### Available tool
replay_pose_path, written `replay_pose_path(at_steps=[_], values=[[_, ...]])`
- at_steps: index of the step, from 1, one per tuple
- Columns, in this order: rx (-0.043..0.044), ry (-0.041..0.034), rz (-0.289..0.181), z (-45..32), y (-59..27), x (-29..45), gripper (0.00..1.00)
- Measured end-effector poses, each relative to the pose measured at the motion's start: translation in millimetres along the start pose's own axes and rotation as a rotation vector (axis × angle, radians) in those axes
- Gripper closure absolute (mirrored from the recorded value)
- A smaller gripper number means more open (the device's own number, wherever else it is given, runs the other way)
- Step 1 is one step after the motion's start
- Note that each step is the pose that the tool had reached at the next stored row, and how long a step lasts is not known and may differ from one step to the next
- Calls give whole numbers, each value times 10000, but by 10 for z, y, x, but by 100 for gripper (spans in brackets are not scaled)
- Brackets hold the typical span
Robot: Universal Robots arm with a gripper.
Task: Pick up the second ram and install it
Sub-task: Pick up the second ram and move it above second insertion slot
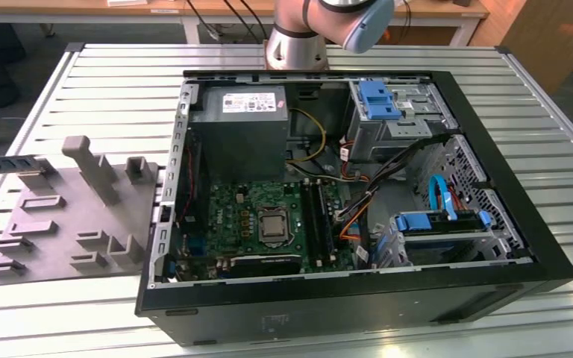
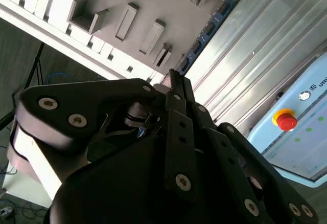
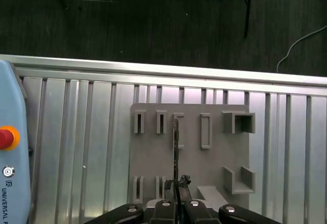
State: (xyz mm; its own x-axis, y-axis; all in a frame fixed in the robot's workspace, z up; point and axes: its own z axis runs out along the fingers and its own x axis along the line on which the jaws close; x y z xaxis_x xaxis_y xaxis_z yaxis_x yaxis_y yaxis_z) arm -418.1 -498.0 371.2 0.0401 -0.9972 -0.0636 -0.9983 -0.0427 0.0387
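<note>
The ram (image 3: pixel 175 142) is a thin dark stick seen edge-on, running out from my gripper (image 3: pixel 176 185) over the grey slotted holder (image 3: pixel 214 162). The fingers are shut on the ram's near end. In the second wrist view the ram (image 2: pixel 207 27) shows as a bluish strip with chips, reaching past the closed fingertips of the gripper (image 2: pixel 173 78). In the exterior view the ram (image 1: pixel 8 162) pokes in from the left edge, level above the holder (image 1: pixel 68 216). The open computer case (image 1: pixel 525 224) lies to the right, with memory slots (image 1: pixel 318 216) beside the processor socket.
The holder and case rest on a slatted metal table (image 1: pixel 98 82). A pale blue pendant with a red stop button (image 3: pixel 5 138) lies on the table near the holder. The arm's base (image 1: pixel 297 45) stands behind the case. Cables and drive cages crowd the case's right half.
</note>
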Motion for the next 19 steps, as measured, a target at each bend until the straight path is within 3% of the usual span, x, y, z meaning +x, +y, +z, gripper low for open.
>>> replay_pose_path(at_steps=[4,11,13,19], values=[[1,-36,-2,-140,5,-9,87],[-1,-40,-2,-147,-1,-9,87],[-1,-40,-2,-148,-32,-7,87],[-12,-43,-1,-154,-230,0,87]])
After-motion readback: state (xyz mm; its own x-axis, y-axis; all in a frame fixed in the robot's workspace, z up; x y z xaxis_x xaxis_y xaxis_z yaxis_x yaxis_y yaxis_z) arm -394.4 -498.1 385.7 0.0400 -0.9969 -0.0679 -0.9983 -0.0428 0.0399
